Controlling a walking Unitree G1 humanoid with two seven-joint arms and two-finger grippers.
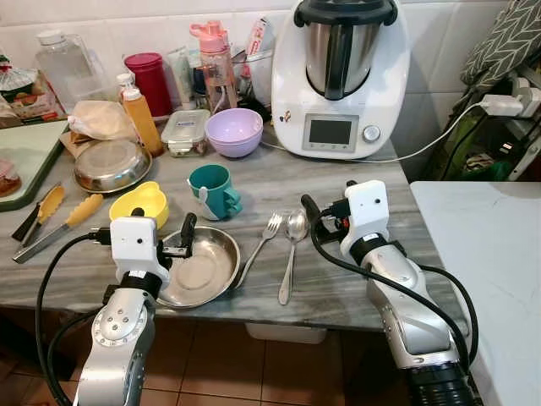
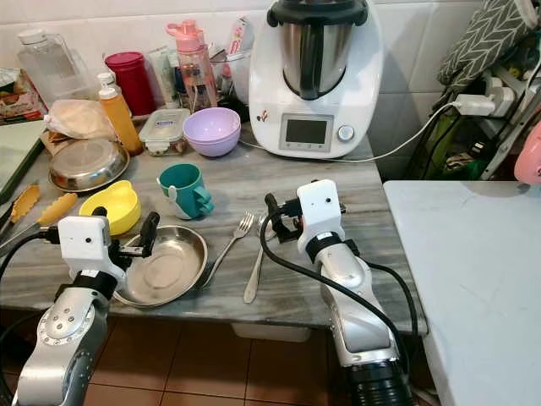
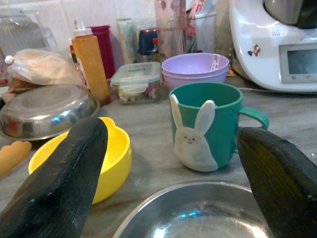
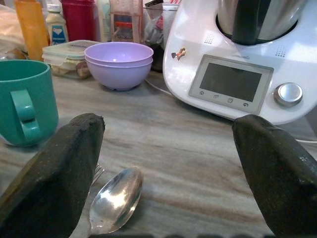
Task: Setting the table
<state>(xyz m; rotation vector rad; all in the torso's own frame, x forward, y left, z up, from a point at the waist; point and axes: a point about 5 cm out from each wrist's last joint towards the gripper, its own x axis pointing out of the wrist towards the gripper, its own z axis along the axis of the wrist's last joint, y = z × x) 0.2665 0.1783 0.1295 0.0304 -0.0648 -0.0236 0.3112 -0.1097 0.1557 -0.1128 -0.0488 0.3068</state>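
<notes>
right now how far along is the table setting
Laid out: steel plate at the counter's front edge, fork and spoon beside it, teal mug behind. In hand: nothing; left claw open over the plate rim, right claw open by the spoon. Left: the yellow bowl, perhaps.

The right end effector [image 4: 166,171] hovers over the grey marbled table [image 4: 188,144] with its two black fingers [image 4: 49,173] spread wide apart, holding nothing. A spoon [image 4: 115,201] lies on the table between them, just beside the one finger, with fork tines [image 4: 97,173] peeking out next to it. Farther back stand a teal mug [image 4: 25,101], stacked lilac bowls [image 4: 118,64], a lidded food container [image 4: 69,58] and a white kitchen machine [image 4: 237,64].
</notes>
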